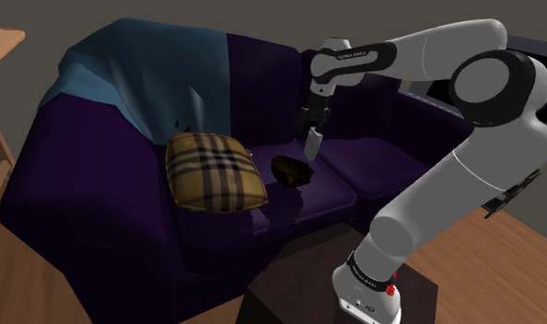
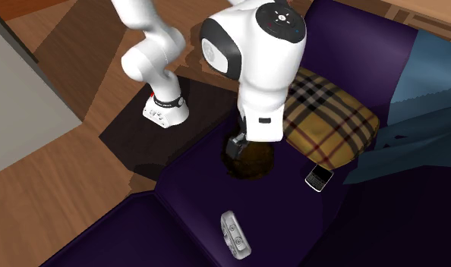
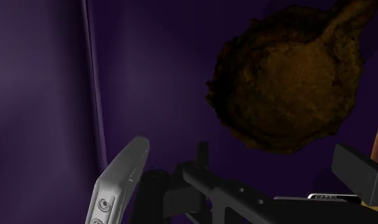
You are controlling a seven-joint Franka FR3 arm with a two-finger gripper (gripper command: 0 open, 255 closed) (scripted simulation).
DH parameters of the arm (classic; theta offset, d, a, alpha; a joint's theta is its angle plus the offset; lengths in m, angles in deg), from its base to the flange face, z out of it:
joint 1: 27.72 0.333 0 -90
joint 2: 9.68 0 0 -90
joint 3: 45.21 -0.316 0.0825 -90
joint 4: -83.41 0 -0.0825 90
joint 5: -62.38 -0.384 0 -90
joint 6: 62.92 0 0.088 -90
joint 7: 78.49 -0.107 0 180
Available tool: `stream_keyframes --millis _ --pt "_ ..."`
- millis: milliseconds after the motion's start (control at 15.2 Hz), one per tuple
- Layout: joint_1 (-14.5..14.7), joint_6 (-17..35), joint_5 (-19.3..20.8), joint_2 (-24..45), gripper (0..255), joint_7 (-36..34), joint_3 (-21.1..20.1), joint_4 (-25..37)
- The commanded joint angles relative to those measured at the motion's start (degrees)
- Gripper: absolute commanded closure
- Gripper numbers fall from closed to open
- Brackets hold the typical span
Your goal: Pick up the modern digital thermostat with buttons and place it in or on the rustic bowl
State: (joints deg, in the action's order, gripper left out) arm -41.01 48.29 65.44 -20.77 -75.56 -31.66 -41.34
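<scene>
The thermostat (image 2: 234, 234), a light grey slab with round buttons, rests tilted on the purple sofa seat near the backrest, beside the seam between the cushions. The shoulder view has the thermostat (image 1: 313, 143) just under the hand, and the thermostat (image 3: 119, 182) lies off to one side of the fingers in the wrist view. The rough brown bowl (image 2: 250, 161) (image 1: 293, 170) (image 3: 289, 76) sits on the same cushion. My gripper (image 2: 238, 146) (image 1: 315, 122) (image 3: 273, 159) hangs over the bowl's edge, open, with nothing between its fingers.
A plaid tan pillow (image 1: 215, 172) (image 2: 326, 114) lies next to the bowl. A small black phone (image 2: 319, 178) rests between pillow and backrest. A blue blanket (image 1: 143, 69) drapes the sofa back. My stand (image 1: 354, 304) sits on the wooden floor in front of the sofa.
</scene>
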Motion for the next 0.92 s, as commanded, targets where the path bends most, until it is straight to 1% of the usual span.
stream_keyframes --millis 0,396,858 --pt "-0.85 1.70 -0.30 3.28 0 1.12 1.33 1.99" --pt "-3.63 4.91 -2.74 13.46 0 4.69 4.70 9.86" --pt "-8.17 6.35 -7.42 26.04 0 8.85 7.18 21.63"
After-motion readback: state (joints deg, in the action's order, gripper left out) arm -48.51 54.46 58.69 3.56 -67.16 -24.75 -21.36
